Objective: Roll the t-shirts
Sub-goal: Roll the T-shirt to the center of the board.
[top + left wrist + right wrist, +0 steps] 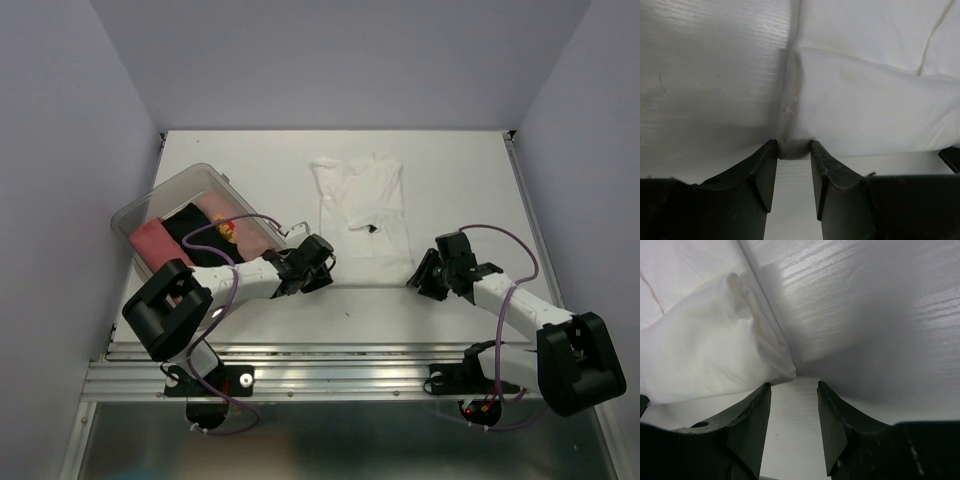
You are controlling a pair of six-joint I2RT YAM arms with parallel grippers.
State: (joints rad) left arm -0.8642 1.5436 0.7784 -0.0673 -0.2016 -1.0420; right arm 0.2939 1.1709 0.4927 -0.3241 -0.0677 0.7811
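White shirt (362, 205), seemingly soft, thin and light, lies folded on the table (470, 180) right of the tub (180, 185). Around its near corner the left pincer (793, 145) stands apart; the right pincer (794, 386), also apart, waits beside the other. Pinch these corners.

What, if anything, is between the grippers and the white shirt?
Nothing visible. The shirt's near-left corner sits between the left gripper's fingertips. The right gripper, open, faces the near-right corner with the cloth right at its fingertips.
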